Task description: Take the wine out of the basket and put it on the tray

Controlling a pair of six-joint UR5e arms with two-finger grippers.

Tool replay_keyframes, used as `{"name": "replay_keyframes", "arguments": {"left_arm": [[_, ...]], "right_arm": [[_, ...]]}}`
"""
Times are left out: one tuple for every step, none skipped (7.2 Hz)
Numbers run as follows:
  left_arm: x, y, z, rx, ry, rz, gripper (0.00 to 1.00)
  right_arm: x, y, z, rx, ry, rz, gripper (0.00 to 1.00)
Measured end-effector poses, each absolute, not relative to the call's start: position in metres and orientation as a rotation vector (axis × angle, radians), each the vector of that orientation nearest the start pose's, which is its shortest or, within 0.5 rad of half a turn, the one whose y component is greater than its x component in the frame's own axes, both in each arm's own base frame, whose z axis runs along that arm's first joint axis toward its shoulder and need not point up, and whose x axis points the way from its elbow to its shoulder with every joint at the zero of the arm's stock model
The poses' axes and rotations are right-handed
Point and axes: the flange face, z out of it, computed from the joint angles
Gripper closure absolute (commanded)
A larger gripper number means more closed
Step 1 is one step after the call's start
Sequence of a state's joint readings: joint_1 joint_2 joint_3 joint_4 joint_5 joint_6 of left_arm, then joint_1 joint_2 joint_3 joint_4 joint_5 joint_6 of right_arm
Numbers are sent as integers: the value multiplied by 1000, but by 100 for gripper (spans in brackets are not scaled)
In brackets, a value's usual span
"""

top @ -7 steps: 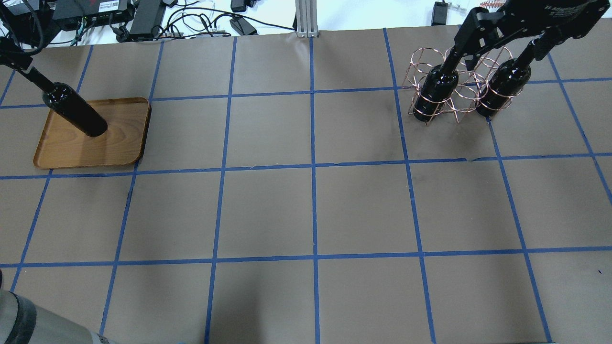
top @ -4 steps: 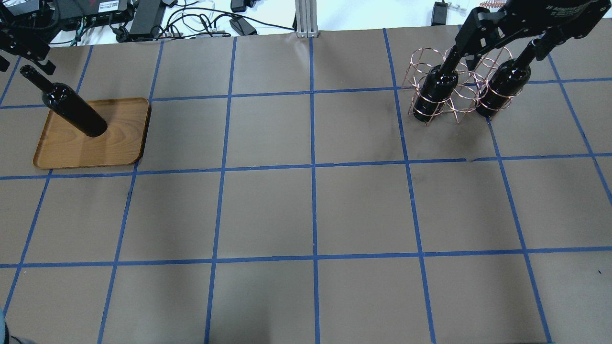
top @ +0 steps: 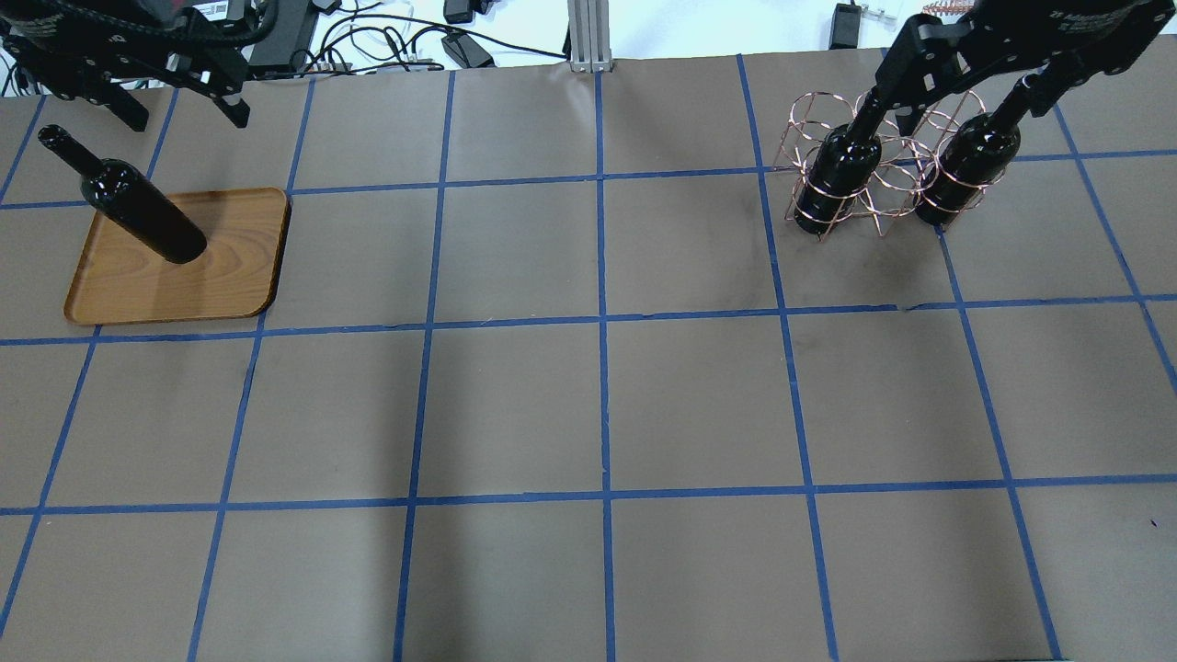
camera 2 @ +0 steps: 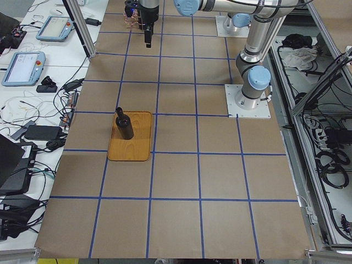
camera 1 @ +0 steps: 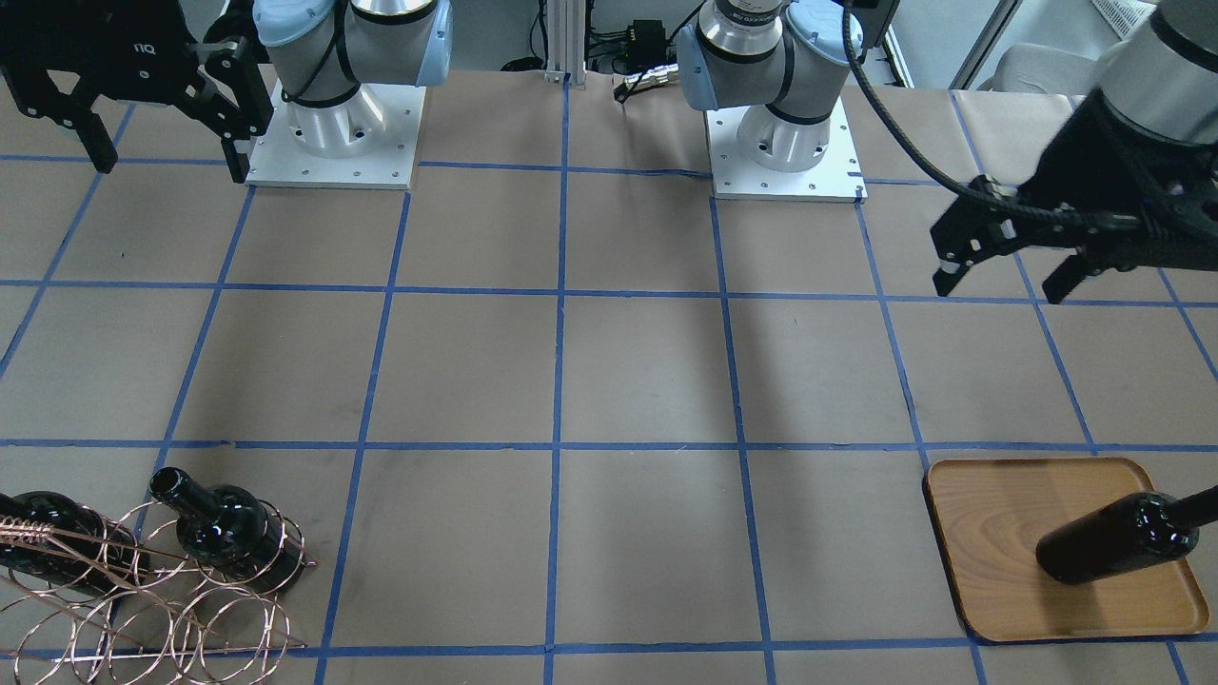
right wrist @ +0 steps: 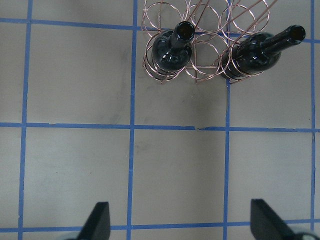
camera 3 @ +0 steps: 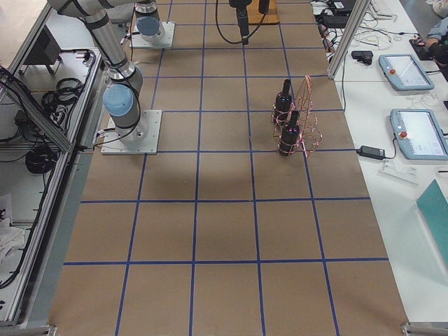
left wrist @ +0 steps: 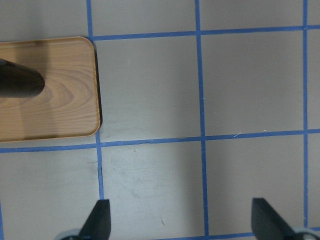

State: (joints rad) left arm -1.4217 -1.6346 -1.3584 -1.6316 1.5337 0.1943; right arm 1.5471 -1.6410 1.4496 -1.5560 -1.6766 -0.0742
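Note:
One wine bottle (top: pixel 138 211) stands upright on the wooden tray (top: pixel 230 276) at the table's far left; both also show in the front view, the bottle (camera 1: pixel 1113 538) on the tray (camera 1: pixel 990 514), and at the left wrist view's left edge (left wrist: pixel 17 82). My left gripper (top: pixel 188 115) is open and empty, raised beyond and to the right of the bottle, apart from it. The copper wire basket (top: pixel 897 184) at the far right holds two more bottles (top: pixel 832 179) (top: pixel 970 170). My right gripper (top: pixel 965 97) is open and empty, high above the basket (right wrist: pixel 200 15).
Cables and power supplies (top: pixel 276 37) lie along the far edge, beside an aluminium post (top: pixel 584 37). The two arm bases (camera 1: pixel 333 133) (camera 1: pixel 785 143) stand at the robot's side of the table. Blue tape lines grid the brown table cover.
My left gripper rose away to the right. The bottle stays standing on the tray. The right gripper has hardly moved.

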Motion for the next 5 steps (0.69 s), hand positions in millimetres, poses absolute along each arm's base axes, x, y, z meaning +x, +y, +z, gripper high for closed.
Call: {"name": "replay_keyframes", "arguments": {"left_arm": [[-75,-522,552,59,3166,-142,0],[-86,-509,549,26,3173,-136,0],[-93,-499,548,8,3174,-131,0],[-98,-492,546,6,3174,-124,0],[-100,-488,544,7,3173,-117,0]], "right_arm": [[112,-474,581,-68,3242,-278,0],[112,-473,581,-69,3242,-276,0],[112,-473,580,-68,3243,-277,0],[112,-473,581,-68,3243,-278,0],[112,-473,581,-69,3242,-278,0]]}}
